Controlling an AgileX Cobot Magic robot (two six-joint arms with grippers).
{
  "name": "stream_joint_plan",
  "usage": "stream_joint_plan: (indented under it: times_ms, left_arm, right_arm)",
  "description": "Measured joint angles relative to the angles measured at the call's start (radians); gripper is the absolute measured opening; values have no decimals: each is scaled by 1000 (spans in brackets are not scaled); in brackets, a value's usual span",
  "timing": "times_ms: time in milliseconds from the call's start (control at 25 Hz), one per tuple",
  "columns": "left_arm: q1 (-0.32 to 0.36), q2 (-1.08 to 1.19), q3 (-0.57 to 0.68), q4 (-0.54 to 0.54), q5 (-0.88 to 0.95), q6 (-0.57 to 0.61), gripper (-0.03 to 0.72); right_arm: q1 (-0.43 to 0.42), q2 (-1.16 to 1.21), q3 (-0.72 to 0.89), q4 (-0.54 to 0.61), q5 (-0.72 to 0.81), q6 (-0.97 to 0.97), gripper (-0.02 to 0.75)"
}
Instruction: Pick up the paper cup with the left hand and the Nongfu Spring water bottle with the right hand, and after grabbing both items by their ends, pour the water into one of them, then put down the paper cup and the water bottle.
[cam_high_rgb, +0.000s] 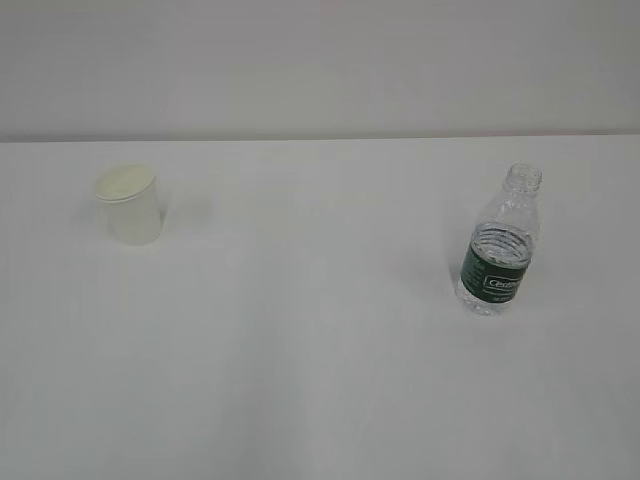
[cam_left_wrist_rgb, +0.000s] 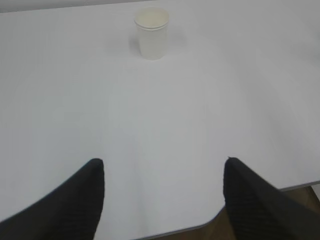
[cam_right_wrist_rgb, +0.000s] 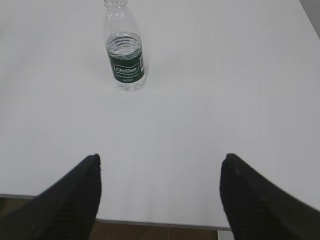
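Grippers first: our black two-jaw left hand (cam_left_wrist_rgb: 162, 167) and right hand (cam_right_wrist_rgb: 160, 165) both hang spread wide, holding nothing. Farther out on the white table (cam_high_rgb: 320, 350), the small white paper cup (cam_high_rgb: 130, 205) stands left, the clear ribbed green-labelled bottle (cam_high_rgb: 498, 245) right, well apart.

- The exterior camera looks down at a slant across my table (cam_high_rgb: 320, 380), toward the far wall.
- My left wrist camera looks forward between my spread jaws; the paper cup (cam_left_wrist_rgb: 151, 32) stands far ahead.
- My right wrist camera does likewise; the water bottle (cam_right_wrist_rgb: 125, 50) stands ahead, leftward.
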Motion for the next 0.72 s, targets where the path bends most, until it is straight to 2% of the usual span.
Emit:
stream_joint_plan:
  times_ms: [720]
  left_arm:
    - [0,0,0,0,0,0,537]
  right_arm:
    - [0,0,0,0,0,0,554]
